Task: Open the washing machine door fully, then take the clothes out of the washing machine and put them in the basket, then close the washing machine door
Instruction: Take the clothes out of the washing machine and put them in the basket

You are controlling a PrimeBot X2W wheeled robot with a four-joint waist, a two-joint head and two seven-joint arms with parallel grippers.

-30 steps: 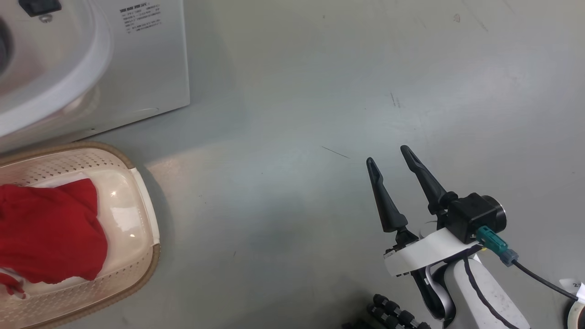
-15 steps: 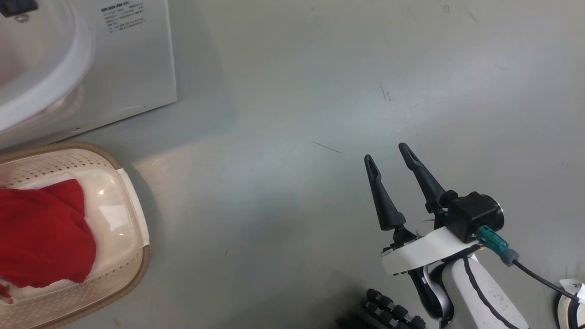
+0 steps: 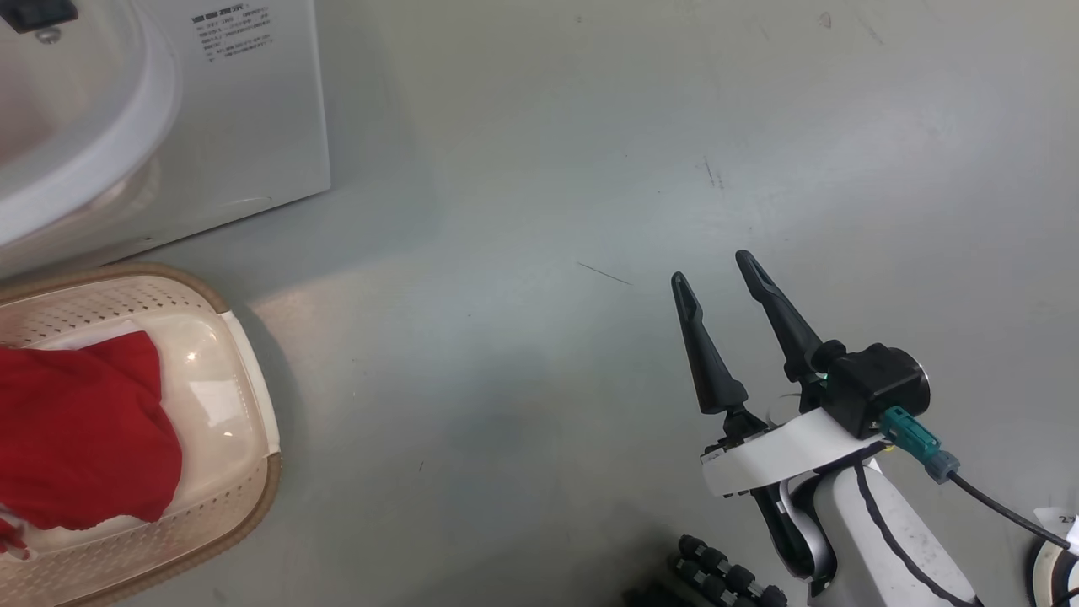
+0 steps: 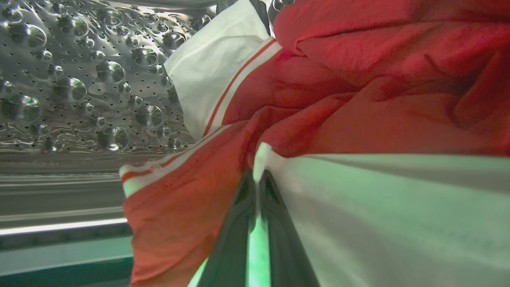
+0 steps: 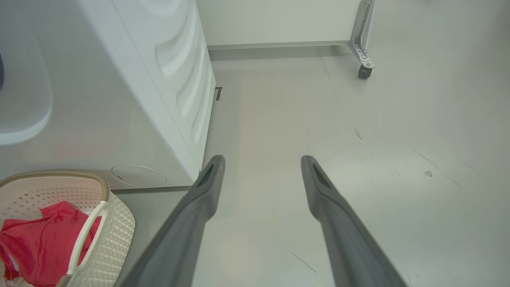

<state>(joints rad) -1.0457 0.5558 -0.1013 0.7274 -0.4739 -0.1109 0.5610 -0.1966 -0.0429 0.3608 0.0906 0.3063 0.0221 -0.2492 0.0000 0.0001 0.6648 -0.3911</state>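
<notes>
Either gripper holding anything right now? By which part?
Left gripper: fingers shut on the clothes inside the drum, pinching a fold where a white panel meets red fabric. Right gripper is open over the floor, holding nothing.

Block of small dark print (image 3: 233, 34) on the washer (image 3: 253, 118) front, far up and left of the right claw (image 3: 711, 267), too blurred to read, white tag (image 3: 1064, 527) low and right of that claw, marking cut off, unreadable
</notes>
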